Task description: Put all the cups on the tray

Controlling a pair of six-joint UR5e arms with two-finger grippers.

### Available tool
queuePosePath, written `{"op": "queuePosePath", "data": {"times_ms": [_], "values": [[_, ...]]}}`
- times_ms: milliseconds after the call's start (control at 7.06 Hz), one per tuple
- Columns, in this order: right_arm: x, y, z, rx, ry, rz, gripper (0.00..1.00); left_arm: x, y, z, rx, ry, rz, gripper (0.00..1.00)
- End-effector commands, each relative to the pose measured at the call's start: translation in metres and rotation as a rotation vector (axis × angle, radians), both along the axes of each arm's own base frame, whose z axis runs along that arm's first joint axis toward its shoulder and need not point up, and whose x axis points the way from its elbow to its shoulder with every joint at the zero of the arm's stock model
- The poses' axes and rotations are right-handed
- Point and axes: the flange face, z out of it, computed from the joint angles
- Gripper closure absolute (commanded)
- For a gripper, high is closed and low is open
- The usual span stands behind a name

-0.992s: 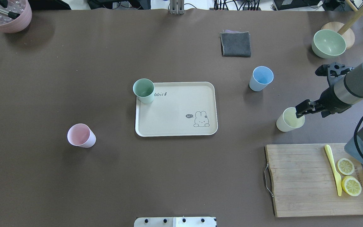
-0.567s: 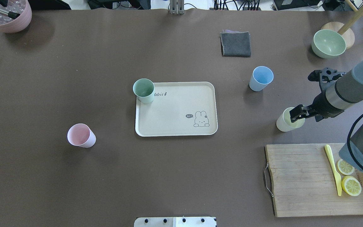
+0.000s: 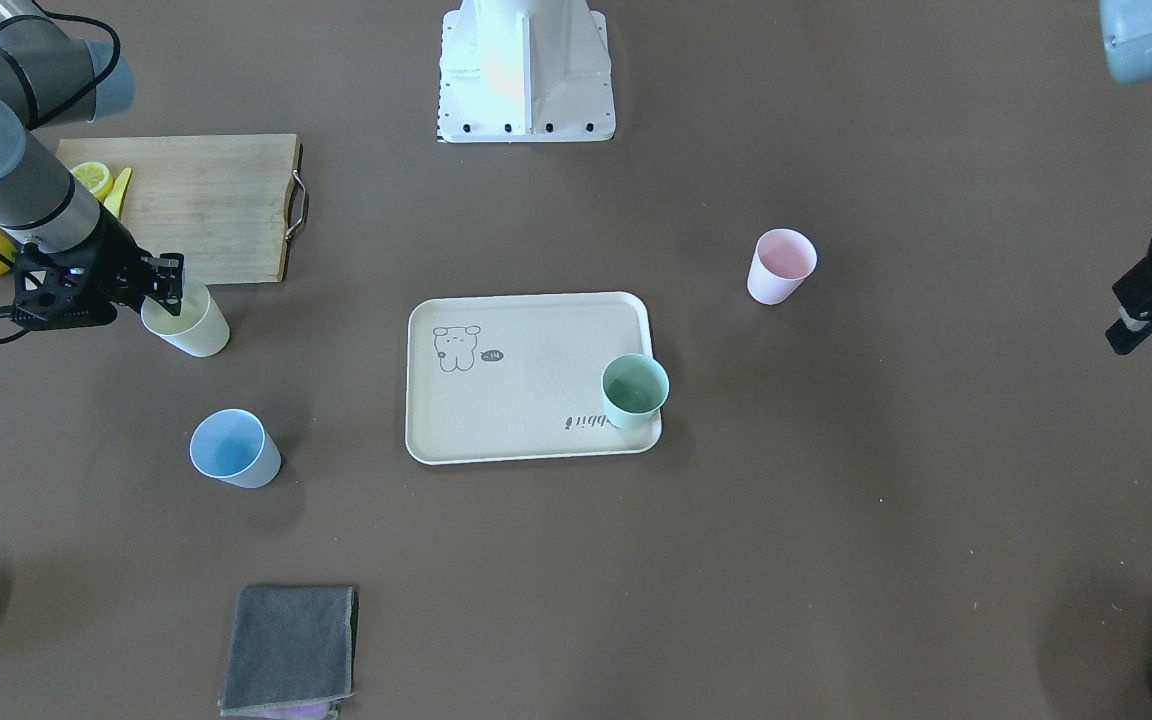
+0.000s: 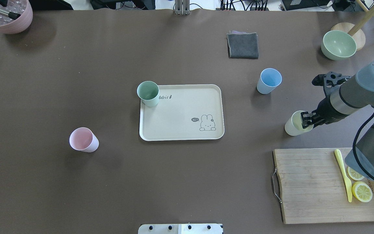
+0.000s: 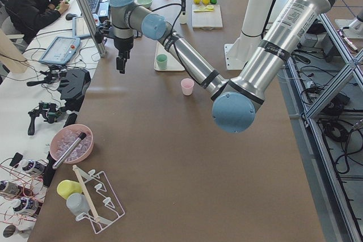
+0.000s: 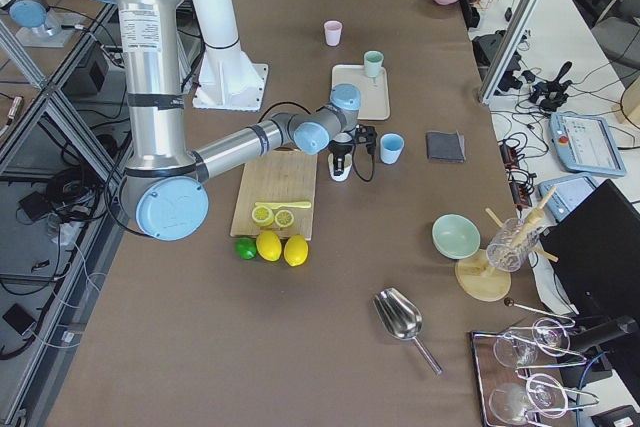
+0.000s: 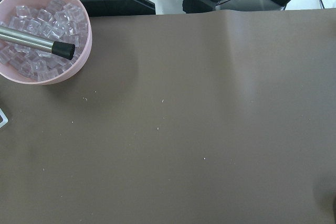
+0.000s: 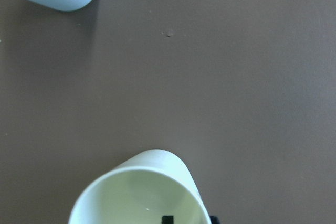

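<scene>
Cups are going over one at a time. Front-facing view: the green cup (image 3: pixel 634 390) stands in a corner of the tray (image 3: pixel 526 320), while the pink cup (image 3: pixel 781 266), blue cup (image 3: pixel 232 450) and yellow cup (image 3: pixel 192 328) wait on the table (image 3: pixel 836 520).

Overhead: the right arm reaches in low, its right gripper (image 4: pixel 305 121) at the yellow cup's rim.

Right wrist view: one finger (image 8: pixel 167 218) sits inside the wall, the other outside, jaws apart, apparently gripping nothing. The likely next move is to pinch, lift and carry to the tray.

Left-end view: the left gripper (image 5: pixel 121 67) hangs well away; its opening cannot be told.
</scene>
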Motion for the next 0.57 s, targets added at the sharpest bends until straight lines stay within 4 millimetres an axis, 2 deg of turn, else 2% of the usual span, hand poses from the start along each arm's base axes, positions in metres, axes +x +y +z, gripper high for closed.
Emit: {"op": "queuePosePath", "data": {"times_ms": [0, 142, 283, 425], "values": [[-0.007, -0.007, -0.022, 0.007, -0.027, 0.017, 1.00, -0.001, 0.003, -0.005, 0.011, 0.003, 0.000, 0.02], [-0.002, -0.014, -0.033, 0.011, -0.046, 0.029, 1.00, -0.001, 0.004, -0.006, 0.013, 0.003, 0.000, 0.02], [0.015, -0.027, -0.056, 0.009, -0.103, 0.042, 1.00, -0.002, 0.004, -0.007, 0.013, 0.003, -0.002, 0.02], [0.014, -0.036, -0.081, 0.028, -0.140, 0.046, 1.00, -0.003, 0.004, -0.008, 0.018, 0.004, -0.002, 0.02]]}}
